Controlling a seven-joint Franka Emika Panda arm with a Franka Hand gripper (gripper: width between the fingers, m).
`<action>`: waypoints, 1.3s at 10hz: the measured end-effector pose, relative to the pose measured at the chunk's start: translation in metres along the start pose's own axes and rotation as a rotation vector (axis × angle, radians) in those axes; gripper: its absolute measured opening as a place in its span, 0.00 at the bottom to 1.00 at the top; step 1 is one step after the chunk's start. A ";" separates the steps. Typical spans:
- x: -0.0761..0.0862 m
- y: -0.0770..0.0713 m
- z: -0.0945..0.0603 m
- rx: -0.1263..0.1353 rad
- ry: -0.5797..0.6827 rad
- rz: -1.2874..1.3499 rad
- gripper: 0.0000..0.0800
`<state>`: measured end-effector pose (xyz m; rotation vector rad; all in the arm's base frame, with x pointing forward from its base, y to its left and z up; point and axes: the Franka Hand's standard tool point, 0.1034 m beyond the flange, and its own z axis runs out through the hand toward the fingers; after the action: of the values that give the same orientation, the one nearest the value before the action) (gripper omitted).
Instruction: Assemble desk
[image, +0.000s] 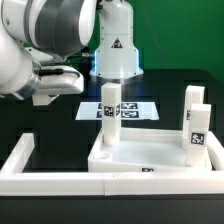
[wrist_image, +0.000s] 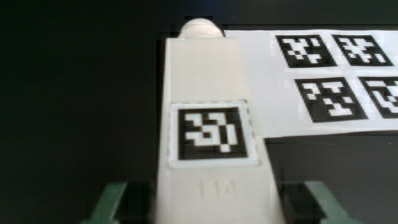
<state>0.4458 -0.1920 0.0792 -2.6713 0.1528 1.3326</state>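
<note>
The white desk panel (image: 140, 165) lies flat near the front. Three tagged legs stand upright on it: one at its left corner (image: 110, 115) and two on its right side (image: 192, 103) (image: 198, 130). In the wrist view a fourth white leg (wrist_image: 214, 110) is held above the black table, tag facing up and rounded tip pointing away. My gripper (wrist_image: 215, 203) straddles its near end. The green fingers (wrist_image: 118, 200) are closed on it, one on each side. In the exterior view the arm (image: 50, 45) at the upper left hides the fingers and most of this leg.
The marker board (image: 128, 110) lies behind the panel and shows in the wrist view (wrist_image: 338, 75) beside the held leg. A low white border wall (image: 20, 165) runs along the exterior view's left and the front edge. The robot base (image: 117, 45) stands at the back.
</note>
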 end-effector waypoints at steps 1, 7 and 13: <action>0.000 0.000 0.001 0.000 0.000 0.000 0.36; -0.011 -0.036 -0.118 -0.038 0.522 -0.023 0.36; -0.010 -0.081 -0.152 -0.002 1.003 0.075 0.36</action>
<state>0.5721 -0.1395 0.1847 -3.0694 0.3481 -0.1114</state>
